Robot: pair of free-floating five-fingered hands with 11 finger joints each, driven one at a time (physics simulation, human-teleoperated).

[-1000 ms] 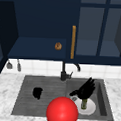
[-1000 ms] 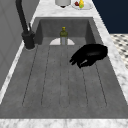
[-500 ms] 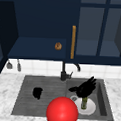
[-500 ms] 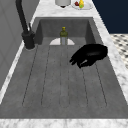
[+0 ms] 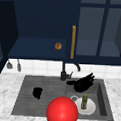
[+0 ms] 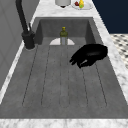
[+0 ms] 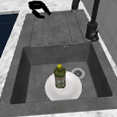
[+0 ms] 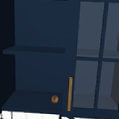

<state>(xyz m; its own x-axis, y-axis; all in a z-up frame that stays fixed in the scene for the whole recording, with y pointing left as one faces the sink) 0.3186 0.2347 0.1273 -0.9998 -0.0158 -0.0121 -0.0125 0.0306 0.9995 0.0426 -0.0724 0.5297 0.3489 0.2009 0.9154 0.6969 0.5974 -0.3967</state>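
Observation:
My left hand [image 5: 37,92] hovers over the ribbed drainboard [image 5: 25,100] with relaxed fingers and holds nothing. It also shows in the left side view as the left hand [image 6: 90,54], and at the drainboard's far end as the left hand [image 7: 37,6]. My right hand [image 5: 83,83] floats by the black faucet [image 5: 63,72], above the basin, fingers spread and empty. Below it a green bottle [image 5: 84,101] with a yellow cap stands upright on a white plate [image 5: 91,108] in the basin. A red ball [image 5: 62,111] floats in front of the front camera.
An open blue wall cabinet has a small brown round object [image 5: 58,46] on its shelf, beside an orange door handle [image 5: 73,42]. Two utensils [image 5: 9,65] hang on the tiled wall at the left. A fruit plate [image 6: 81,3] stands beyond the basin. The drain [image 7: 77,72] lies beside the plate.

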